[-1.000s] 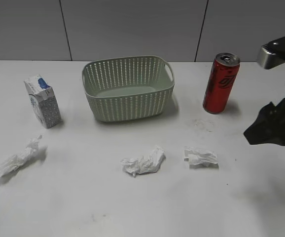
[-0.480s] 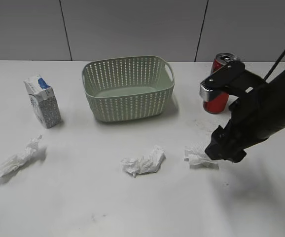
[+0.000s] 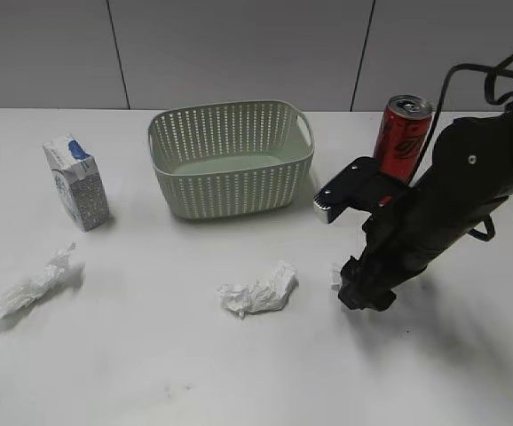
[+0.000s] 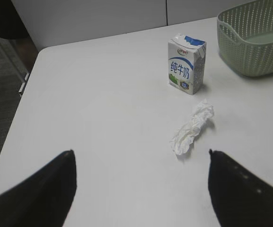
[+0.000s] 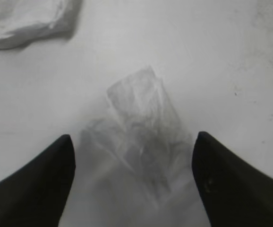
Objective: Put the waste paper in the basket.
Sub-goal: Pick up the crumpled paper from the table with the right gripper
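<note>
Swinging in from the right edge, the right gripper (image 3: 366,293) has dropped onto the right-hand wad (image 3: 337,277) in the exterior view, with the basket (image 3: 231,157) standing well behind. From the left wrist, the left gripper (image 4: 141,182) spreads wide above the table (image 4: 103,94), well short of the elongated wad (image 4: 191,127). From the right wrist, wide-open fingers (image 5: 37,182) straddle that right-hand wad.

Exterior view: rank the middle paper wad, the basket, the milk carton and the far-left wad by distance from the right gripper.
1. Middle paper wad, just left of the right gripper.
2. Basket, behind, left.
3. Milk carton, far left, rear.
4. Far-left wad, by the left edge.
</note>
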`<state>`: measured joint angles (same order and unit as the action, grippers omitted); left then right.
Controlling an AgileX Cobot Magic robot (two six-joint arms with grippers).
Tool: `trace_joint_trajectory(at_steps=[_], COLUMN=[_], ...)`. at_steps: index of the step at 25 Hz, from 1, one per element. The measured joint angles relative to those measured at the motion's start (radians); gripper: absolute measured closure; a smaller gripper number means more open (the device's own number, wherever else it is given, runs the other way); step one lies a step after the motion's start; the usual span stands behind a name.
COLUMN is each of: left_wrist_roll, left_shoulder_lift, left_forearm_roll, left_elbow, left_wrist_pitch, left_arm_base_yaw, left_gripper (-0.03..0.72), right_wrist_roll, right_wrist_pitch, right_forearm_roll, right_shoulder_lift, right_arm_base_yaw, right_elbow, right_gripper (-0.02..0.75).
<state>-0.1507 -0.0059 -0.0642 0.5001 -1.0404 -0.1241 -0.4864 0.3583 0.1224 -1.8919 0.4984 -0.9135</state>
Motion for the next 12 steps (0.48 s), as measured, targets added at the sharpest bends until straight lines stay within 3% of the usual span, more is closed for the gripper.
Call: trace_joint_trajectory(at_steps=[4,10,12], left_wrist_roll=[0.0,0.0,0.0], left_shoulder_lift=[0.0,0.0,0.0], left_forearm_roll=[0.0,0.0,0.0], left_elbow=[0.0,0.0,0.0], left_wrist_pitch=[0.0,0.0,0.0], left_arm_base_yaw=[0.0,0.0,0.0], left_gripper=[0.055,0.069,0.072], right_wrist_roll=[0.0,0.005,0.012], right_wrist_pitch=[-0.017,-0.016,-0.007], right_forearm_roll=[-0.021,-0.032,-0.028], right_shoulder_lift=[-0.013,-0.013,-0.005], right_arm_base_yaw=[0.0,0.0,0.0], right_elbow=[-0.001,-0.001,-0.001], right_gripper=[0.246,0.636,0.718])
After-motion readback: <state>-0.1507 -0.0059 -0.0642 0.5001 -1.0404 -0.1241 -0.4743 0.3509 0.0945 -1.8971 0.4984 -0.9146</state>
